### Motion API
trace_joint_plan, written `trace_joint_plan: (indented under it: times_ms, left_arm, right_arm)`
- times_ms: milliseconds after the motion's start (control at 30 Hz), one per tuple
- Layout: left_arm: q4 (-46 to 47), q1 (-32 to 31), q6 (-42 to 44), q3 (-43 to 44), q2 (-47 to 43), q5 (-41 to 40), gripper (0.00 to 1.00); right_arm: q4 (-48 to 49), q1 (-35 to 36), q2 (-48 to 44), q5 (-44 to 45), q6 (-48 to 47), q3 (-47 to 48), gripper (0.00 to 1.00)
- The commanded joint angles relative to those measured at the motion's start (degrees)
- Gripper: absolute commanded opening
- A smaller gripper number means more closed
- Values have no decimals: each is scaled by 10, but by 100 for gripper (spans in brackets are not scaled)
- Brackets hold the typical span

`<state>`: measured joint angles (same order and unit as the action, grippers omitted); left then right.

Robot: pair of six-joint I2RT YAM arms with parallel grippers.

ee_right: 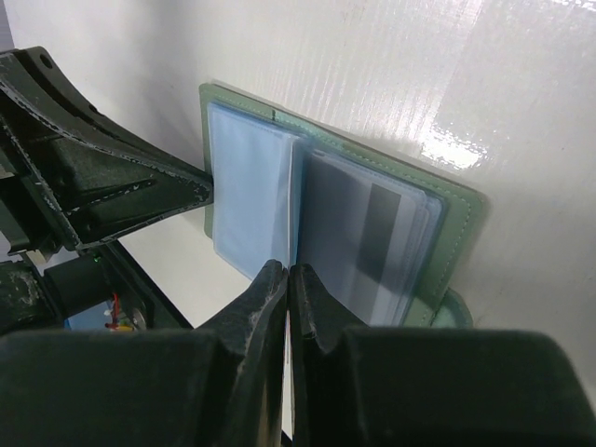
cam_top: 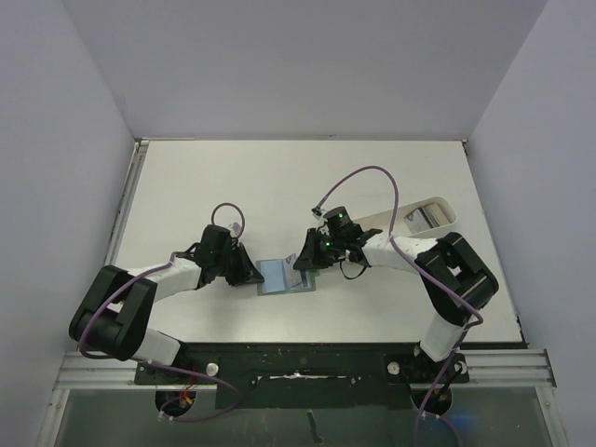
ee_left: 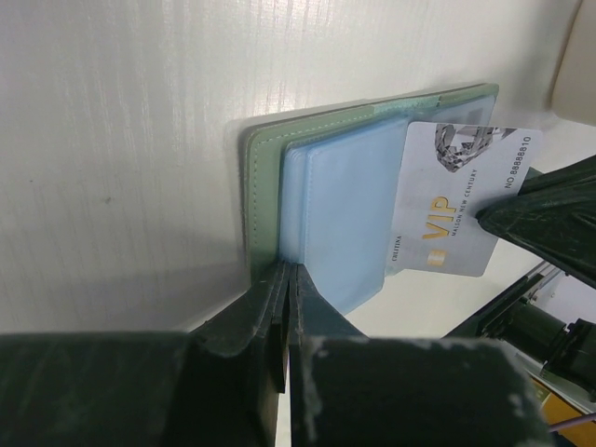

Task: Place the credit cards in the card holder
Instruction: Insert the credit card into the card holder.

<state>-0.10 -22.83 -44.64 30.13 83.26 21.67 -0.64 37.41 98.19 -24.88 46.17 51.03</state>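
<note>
The top external camera looks steeply down from above and behind the arm bases (cam_top: 166, 352), far enough to take in the whole flat white table (cam_top: 279, 177). The wrist cameras ride low and very close behind the left gripper (ee_left: 285, 272) and right gripper (ee_right: 287, 270), facing each other across the open grey-green wallet (cam_top: 284, 276) with pale blue sleeves, which all three views share.

Fig. view from above: my bench (cam_top: 233, 177), white, glossy, glare patches; pale lavender walls (cam_top: 307, 65) on three sides; metal rail (cam_top: 503, 358) at near edge.
</note>
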Motion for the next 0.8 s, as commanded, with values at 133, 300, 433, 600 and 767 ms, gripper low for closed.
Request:
trace_joint_plan:
  times_ms: [133, 300, 433, 600, 767]
  left_arm:
    - [0, -3, 11, -10, 1, -23, 0]
    - [-3, -3, 13, -11, -1, -26, 0]
    - [-6, -2, 14, -13, -4, -29, 0]
    - [-7, -3, 14, -14, -8, -30, 0]
    - [-8, -3, 14, -14, -7, -31, 0]
  right_arm:
    - [67, -9, 11, -46, 28, -12, 2]
    - [86, -15, 14, -58, 37, -21, 2]
    - [98, -15, 22, -68, 43, -24, 2]
    - [108, -15, 26, -81, 50, -23, 2]
    - [122, -14, 31, -92, 58, -26, 2]
